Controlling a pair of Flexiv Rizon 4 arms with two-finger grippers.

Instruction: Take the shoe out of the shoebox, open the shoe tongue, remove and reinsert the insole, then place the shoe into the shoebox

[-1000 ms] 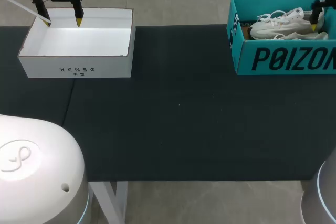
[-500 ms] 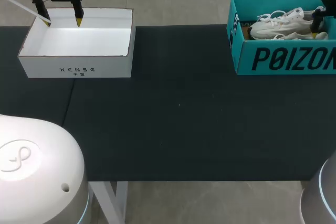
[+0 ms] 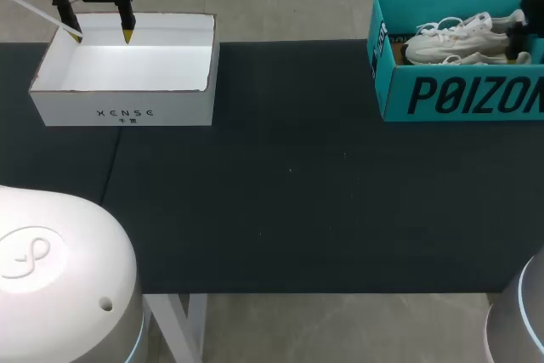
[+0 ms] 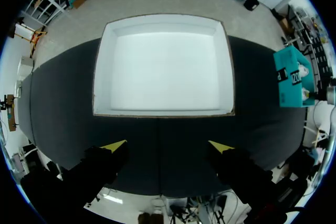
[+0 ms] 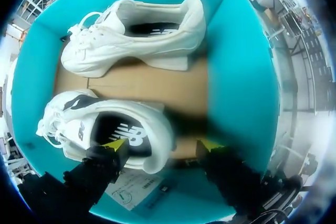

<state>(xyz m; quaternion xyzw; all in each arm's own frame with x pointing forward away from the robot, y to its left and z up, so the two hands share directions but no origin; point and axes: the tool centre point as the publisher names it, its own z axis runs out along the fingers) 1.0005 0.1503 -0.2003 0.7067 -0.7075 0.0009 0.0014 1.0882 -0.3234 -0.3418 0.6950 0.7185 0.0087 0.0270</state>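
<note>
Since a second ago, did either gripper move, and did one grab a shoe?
The right gripper sank lower into the teal shoebox. Its open fingers now stand on either side of the heel of the nearer white shoe, without gripping it. The left gripper stayed open above the white box. Nothing else moved.

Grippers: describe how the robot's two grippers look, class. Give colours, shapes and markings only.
Both are alike. The left gripper has two black, blocky fingers, each tapering to a bright yellow pointed tip. The right gripper shows the same black fingers and yellow tips. No markings show on either.
</note>
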